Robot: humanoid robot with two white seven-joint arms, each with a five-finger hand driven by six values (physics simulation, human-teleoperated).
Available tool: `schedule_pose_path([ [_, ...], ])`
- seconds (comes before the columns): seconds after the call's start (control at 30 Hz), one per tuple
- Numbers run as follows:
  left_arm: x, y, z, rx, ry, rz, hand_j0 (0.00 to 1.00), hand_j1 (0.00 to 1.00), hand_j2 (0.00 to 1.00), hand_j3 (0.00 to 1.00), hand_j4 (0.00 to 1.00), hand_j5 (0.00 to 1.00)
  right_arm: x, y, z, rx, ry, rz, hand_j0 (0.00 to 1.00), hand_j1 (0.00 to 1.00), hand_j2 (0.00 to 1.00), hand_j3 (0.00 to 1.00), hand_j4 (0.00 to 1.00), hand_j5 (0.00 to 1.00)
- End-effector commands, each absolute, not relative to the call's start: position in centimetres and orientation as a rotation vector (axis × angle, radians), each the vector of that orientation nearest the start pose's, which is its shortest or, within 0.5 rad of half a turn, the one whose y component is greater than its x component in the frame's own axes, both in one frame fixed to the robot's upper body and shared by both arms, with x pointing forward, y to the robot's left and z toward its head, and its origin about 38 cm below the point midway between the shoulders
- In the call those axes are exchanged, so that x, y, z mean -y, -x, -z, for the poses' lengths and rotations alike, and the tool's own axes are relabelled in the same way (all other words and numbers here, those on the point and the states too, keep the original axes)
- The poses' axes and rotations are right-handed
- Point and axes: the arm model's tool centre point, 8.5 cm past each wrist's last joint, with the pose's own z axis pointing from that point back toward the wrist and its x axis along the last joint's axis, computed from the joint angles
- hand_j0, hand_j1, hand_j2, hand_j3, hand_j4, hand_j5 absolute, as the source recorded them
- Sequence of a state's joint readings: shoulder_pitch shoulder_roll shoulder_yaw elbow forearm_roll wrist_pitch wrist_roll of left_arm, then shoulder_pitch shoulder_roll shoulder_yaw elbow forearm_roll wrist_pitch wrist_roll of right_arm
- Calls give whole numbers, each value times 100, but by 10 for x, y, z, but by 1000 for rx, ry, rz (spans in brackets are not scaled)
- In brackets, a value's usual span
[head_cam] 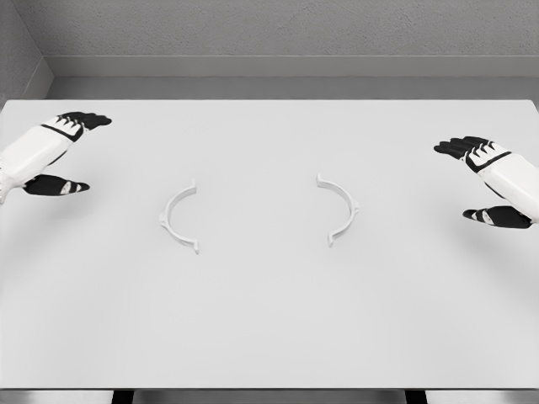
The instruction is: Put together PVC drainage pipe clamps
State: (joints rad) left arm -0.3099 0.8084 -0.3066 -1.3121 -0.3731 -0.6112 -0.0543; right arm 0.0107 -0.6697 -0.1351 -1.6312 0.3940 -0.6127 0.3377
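two white clamp halves flat on the desk [269, 328], near its middle, well apart from each other. left half [178, 217] bulging toward the left, open side facing right; right half [341, 209] bulging toward the right, open side facing left, so open sides face each other across a bare gap. small tabs at each end of both arcs.

left hand [61, 151] at the left edge, above the desk surface, well apart from the left half; fingers spread and relaxed, thumb set off below the rest, holding nothing. right hand [487, 181] at the right edge, likewise well apart from the right half; fingers extended and apart, thumb lower, holding nothing. black fingers, white backs and forearms on both.

grey wall behind the desk.
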Motion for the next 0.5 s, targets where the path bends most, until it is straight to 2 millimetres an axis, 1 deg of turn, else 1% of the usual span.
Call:
schedule_pose_path([
  [0.0,-394,-410,-181,1713,-608,1444,100,100,100,100,100,100,391,-344,-193,1703,603,-1453,100,100,100,100,100,100],
  [0.1,-394,-410,-182,1715,-611,1443,100,100,100,100,100,100,387,-345,-191,1717,593,-1439,100,100,100,100,100,100],
  [0.13,-393,-410,-182,1718,-610,1444,100,100,100,100,100,100,369,-356,-188,1759,576,-1421,100,100,100,100,100,100],
  [0.2,-387,-410,-182,1735,-599,1444,100,100,100,100,100,100,329,-370,-166,1731,568,-1525,100,100,100,100,100,100],
  [0.23,-381,-410,-181,1743,-586,1452,100,100,100,100,100,100,316,-381,-169,1735,600,-1564,100,100,100,100,100,100],
  [0.27,-371,-408,-178,1754,-559,1470,100,100,100,100,100,100,304,-383,-163,1730,582,-1590,100,100,100,100,100,100],
  [0.3,-363,-408,-174,1768,-537,1463,100,100,100,100,100,100,302,-384,-159,1713,586,-1607,100,100,100,100,100,100],
  [0.33,-359,-408,-171,1770,-525,1464,100,100,100,100,100,100,297,-384,-157,1711,581,-1621,100,100,100,100,100,100],
  [0.4,-357,-407,-169,1769,-518,1468,100,100,100,100,100,100,287,-388,-156,1713,590,-1639,100,100,100,100,100,100],
  [0.47,-357,-407,-169,1770,-516,1470,100,100,100,100,100,100,278,-392,-149,1727,573,-1608,100,100,100,100,100,100],
])
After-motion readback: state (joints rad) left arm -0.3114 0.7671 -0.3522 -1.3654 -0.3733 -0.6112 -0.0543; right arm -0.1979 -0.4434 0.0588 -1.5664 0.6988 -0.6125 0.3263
